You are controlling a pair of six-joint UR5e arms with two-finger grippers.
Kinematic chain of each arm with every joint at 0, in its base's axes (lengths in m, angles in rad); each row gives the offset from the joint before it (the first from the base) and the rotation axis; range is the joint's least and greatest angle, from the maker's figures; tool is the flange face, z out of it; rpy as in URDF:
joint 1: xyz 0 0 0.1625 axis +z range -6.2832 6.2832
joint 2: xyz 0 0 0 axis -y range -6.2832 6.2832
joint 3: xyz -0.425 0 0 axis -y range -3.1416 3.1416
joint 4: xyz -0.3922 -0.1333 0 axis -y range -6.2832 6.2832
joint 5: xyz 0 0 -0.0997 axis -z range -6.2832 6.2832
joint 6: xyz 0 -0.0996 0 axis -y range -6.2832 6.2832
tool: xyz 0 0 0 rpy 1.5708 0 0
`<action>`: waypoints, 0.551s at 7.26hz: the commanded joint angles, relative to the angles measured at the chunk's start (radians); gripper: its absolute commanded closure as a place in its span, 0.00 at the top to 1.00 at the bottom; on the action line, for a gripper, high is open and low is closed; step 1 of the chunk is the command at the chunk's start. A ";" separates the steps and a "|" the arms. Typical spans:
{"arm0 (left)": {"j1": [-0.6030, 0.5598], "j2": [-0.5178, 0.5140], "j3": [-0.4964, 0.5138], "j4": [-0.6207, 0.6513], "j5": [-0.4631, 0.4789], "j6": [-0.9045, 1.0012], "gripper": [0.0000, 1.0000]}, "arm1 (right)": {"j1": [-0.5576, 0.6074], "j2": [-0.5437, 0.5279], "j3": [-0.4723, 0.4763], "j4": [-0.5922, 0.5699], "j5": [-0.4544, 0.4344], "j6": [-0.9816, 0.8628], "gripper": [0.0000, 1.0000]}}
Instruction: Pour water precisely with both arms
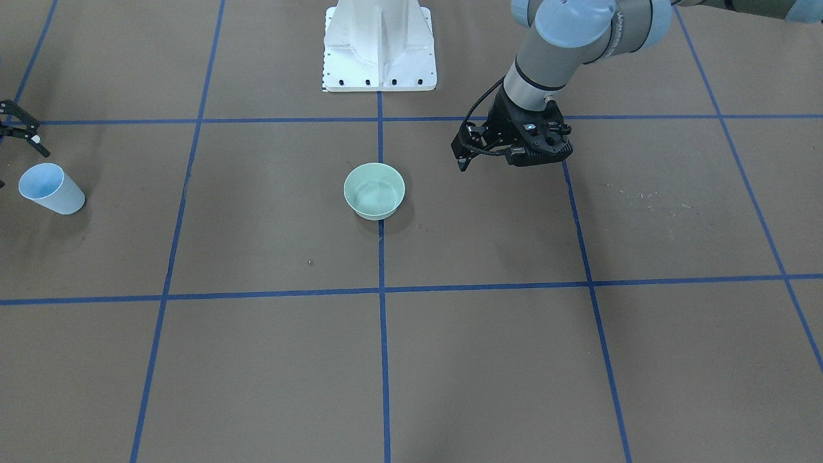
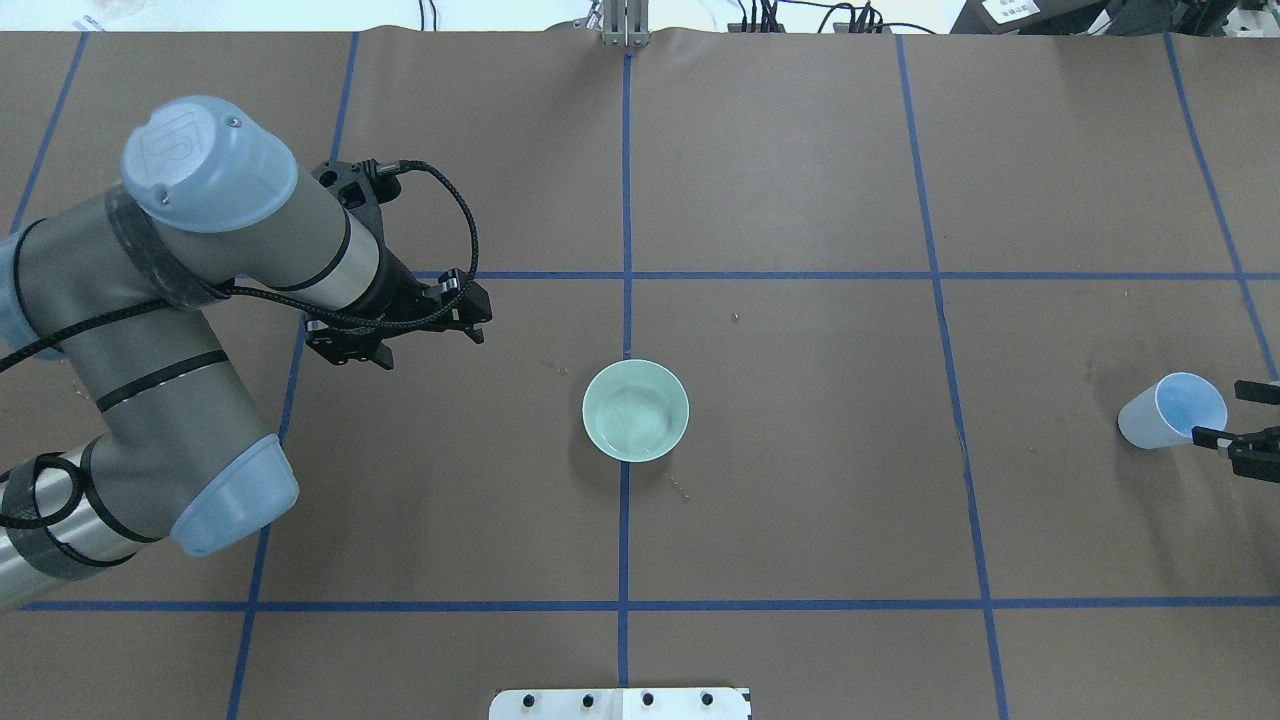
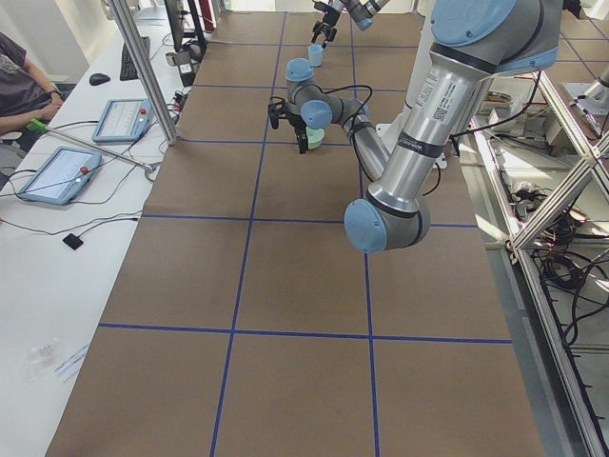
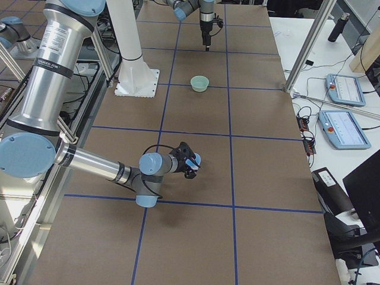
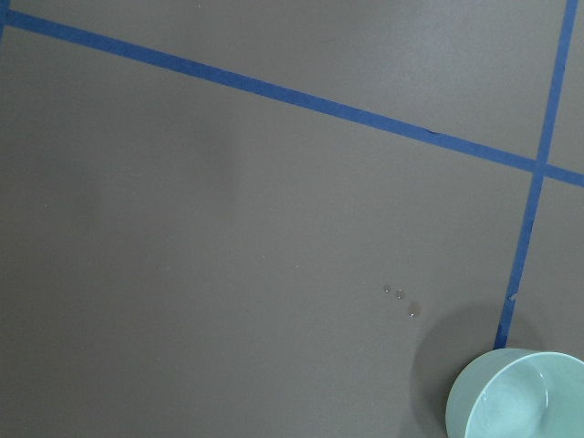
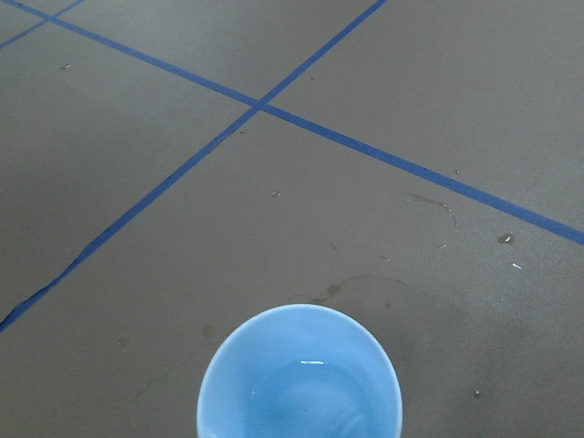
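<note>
A pale green bowl (image 1: 374,191) stands at the table's middle with a shallow pool of water (image 2: 634,415) in it. A light blue cup (image 2: 1170,410) stands at the robot's far right, with a little water (image 6: 306,392) at its bottom. My right gripper (image 2: 1222,412) is open, with its fingers close to the cup's rim; I cannot tell whether they touch it. My left gripper (image 2: 478,325) hangs above the table to the bowl's left, is open and holds nothing. The bowl shows at the lower right of the left wrist view (image 5: 520,397).
Small water drops (image 5: 406,306) lie on the brown paper near the bowl, and faint wet marks (image 6: 429,205) lie beyond the cup. The white pedestal base (image 1: 379,48) stands behind the bowl. Blue tape lines cross the table.
</note>
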 commanded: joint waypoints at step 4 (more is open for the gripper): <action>-0.004 0.000 -0.004 0.000 0.000 -0.001 0.99 | -0.060 0.005 -0.100 0.184 -0.050 0.011 0.96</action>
